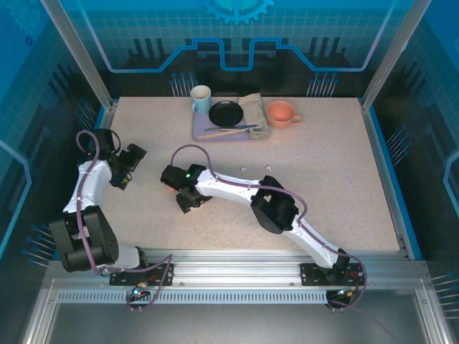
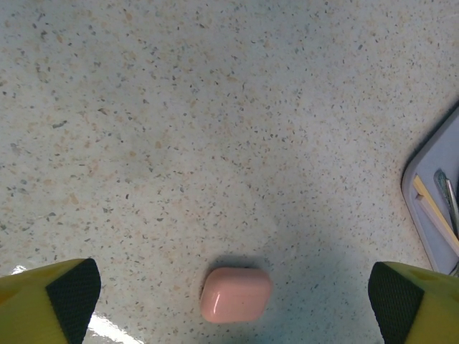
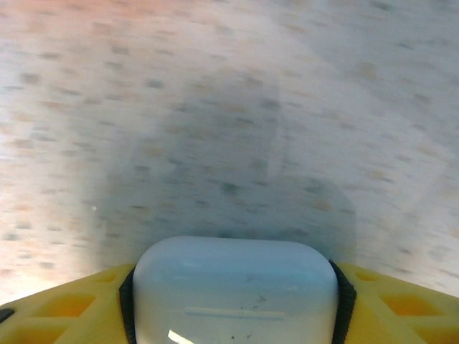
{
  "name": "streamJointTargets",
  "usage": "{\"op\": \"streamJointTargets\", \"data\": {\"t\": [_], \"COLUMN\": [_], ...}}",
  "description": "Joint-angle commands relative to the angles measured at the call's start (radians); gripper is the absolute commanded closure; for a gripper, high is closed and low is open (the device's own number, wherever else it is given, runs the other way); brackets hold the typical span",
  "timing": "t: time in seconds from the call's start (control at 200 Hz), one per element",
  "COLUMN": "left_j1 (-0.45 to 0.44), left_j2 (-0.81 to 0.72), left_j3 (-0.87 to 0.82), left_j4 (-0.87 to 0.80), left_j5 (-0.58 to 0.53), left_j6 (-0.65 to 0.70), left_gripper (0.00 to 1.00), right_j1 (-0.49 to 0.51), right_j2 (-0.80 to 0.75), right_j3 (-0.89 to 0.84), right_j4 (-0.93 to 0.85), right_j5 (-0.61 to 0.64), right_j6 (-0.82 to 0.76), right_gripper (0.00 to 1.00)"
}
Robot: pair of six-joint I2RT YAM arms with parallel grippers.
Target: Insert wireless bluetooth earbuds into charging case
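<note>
A white charging case [image 3: 235,290] with its lid closed sits between the black pads of my right gripper [image 3: 234,301], which press on both of its sides just above the blurred tabletop. From above, the right gripper [image 1: 188,199] reaches left of centre and covers that case. A closed salmon-pink charging case [image 2: 236,294] lies on the table between the wide-apart fingers [image 2: 57,301] of my left gripper [image 2: 231,297], untouched. It shows as a pink spot [image 1: 166,188] between the two grippers, right of the left gripper [image 1: 123,175]. Two tiny white earbuds [image 1: 244,170] [image 1: 269,168] lie mid-table.
A lilac tray [image 1: 203,132] at the back carries a black plate [image 1: 226,113], chopsticks and a folded cloth [image 1: 252,107]. A pale mug [image 1: 201,99] and an orange mug [image 1: 281,113] stand beside it. The tray's corner [image 2: 437,172] shows at the left wrist view's right edge.
</note>
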Motion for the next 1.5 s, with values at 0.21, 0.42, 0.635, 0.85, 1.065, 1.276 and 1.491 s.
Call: {"op": "streamJointTargets", "data": {"t": [0.21, 0.42, 0.635, 0.85, 1.065, 1.276, 1.491], "left_j1": [-0.146, -0.212, -0.235, -0.237, -0.243, -0.249, -0.25], "left_j2": [-0.056, -0.107, -0.114, -0.105, -0.079, -0.061, -0.052], "left_j3": [-0.035, -0.122, -0.141, -0.128, -0.108, -0.102, -0.098], "left_j4": [0.032, 0.09, 0.092, 0.099, 0.107, 0.119, 0.124], "left_j5": [0.058, 0.088, 0.08, 0.072, 0.072, 0.073, 0.072], "left_j6": [-0.006, -0.045, -0.052, -0.058, -0.062, -0.065, -0.059], "left_gripper": [0.01, 0.01, 0.01, 0.01, 0.01, 0.01, 0.01], "right_j1": [-0.115, -0.144, -0.147, -0.147, -0.148, -0.152, -0.173], "right_j2": [-0.219, -0.238, -0.175, -0.133, -0.112, -0.076, -0.076], "right_j3": [-0.268, -0.313, -0.25, -0.208, -0.184, -0.162, -0.164], "right_j4": [0.111, 0.144, 0.058, -0.014, -0.084, -0.091, -0.084], "right_j5": [0.02, -0.017, 0.009, 0.052, 0.099, 0.095, 0.088], "right_j6": [0.173, 0.224, 0.263, 0.321, 0.399, 0.418, 0.419], "right_gripper": [0.37, 0.37, 0.36, 0.35, 0.31, 0.18, 0.19]}}
